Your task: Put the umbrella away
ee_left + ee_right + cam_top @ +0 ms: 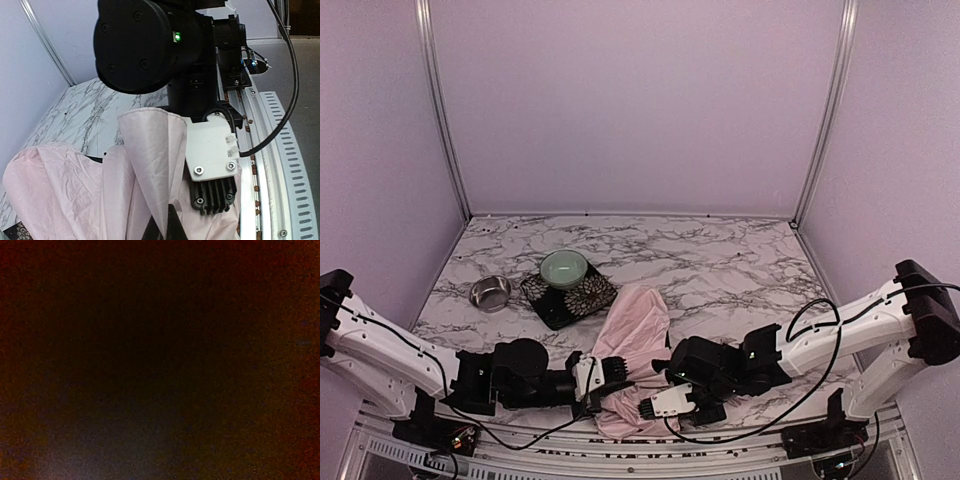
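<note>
Jaws: left gripper (613,369) closed against umbrella (640,320) at its 8 o'clock, hold on fabric unclear; right gripper (647,407) closed on pink folds. Umbrella lies crumpled at table's (740,260) 6 o'clock.

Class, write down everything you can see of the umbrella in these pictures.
The umbrella shows as pale pink fabric, thin and creased, gathered in loose folds rather than rolled tight. It lies on the marble table near the front edge, stretching away from the arms, its far end beside the floral mat. No shaft or strap shows, only part of the black handle beside the right gripper. The left gripper and right gripper, both shut, meet its near half; whether they pinch fabric is hidden.
</note>
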Controlling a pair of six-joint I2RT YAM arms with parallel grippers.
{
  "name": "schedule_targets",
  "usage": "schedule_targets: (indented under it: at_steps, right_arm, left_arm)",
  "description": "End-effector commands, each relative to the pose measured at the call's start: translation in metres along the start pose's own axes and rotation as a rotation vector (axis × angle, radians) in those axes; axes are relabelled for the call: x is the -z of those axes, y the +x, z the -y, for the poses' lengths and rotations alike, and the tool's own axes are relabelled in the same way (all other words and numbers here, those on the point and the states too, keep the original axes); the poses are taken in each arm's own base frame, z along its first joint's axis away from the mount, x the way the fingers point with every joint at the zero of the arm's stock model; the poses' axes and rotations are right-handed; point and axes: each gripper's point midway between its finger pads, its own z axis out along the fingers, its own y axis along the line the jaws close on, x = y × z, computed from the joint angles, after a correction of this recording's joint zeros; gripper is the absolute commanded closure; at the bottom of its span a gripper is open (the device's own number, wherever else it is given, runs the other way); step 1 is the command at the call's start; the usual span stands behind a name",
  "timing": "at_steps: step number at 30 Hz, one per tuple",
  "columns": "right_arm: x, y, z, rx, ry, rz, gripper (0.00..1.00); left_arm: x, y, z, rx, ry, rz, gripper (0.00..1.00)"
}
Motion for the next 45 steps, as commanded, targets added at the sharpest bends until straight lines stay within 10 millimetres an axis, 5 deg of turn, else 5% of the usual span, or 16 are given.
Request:
schedule_targets:
  at_steps: [1,6,11,14,17,25,32,40,45]
  right_arm:
    - [-0.006,0.018,-0.009,-0.005,-0.041,-0.079,1.00]
    - [-0.003,0.012,-0.005,0.007,-0.008,-0.058,1.00]
    - [0.005,0.000,0.006,0.011,0.069,-0.003,0.97]
    - [0.019,-0.015,0.024,-0.010,0.161,0.061,0.84]
    - [0.041,-0.038,0.036,-0.023,0.218,0.177,0.59]
    - [0.110,-0.071,0.040,-0.032,0.277,0.455,0.14]
    - [0.143,-0.062,0.053,-0.147,0.329,0.564,0.09]
    - [0.109,-0.013,0.092,-0.534,0.187,0.372,0.46]
    - [0.109,-0.030,0.069,-0.624,-0.070,0.384,0.33]
  left_arm:
    - [0.003,-0.002,-0.045,0.156,-0.165,0.040,1.00]
    - [-0.001,0.033,-0.079,0.268,-0.272,-0.037,1.00]
    - [-0.015,0.070,-0.073,0.249,-0.263,-0.144,1.00]
    - [-0.021,0.086,-0.061,0.259,-0.216,-0.183,1.00]
    - [-0.022,0.094,-0.058,0.259,-0.211,-0.199,1.00]
    - [-0.020,0.099,-0.054,0.231,-0.197,-0.198,1.00]
    - [-0.019,0.098,-0.051,0.227,-0.179,-0.187,1.00]
    - [-0.016,0.098,-0.052,0.212,-0.187,-0.185,1.00]
    - [-0.012,0.104,-0.055,0.211,-0.211,-0.202,1.00]
